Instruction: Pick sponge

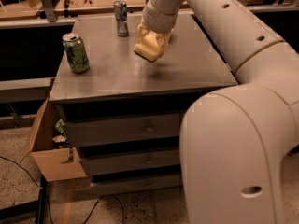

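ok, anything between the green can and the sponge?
No. In the camera view only bare tabletop lies between the green can and the sponge, which the gripper holds above it. The silver can stands farther back, off that line.

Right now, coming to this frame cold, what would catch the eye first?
The bulky white robot arm fills the right side, reaching over the grey cabinet top. Its gripper holds the pale yellow sponge, seemingly lifted off that top near its back centre. A green can stands at the left, and a silver can at the back.
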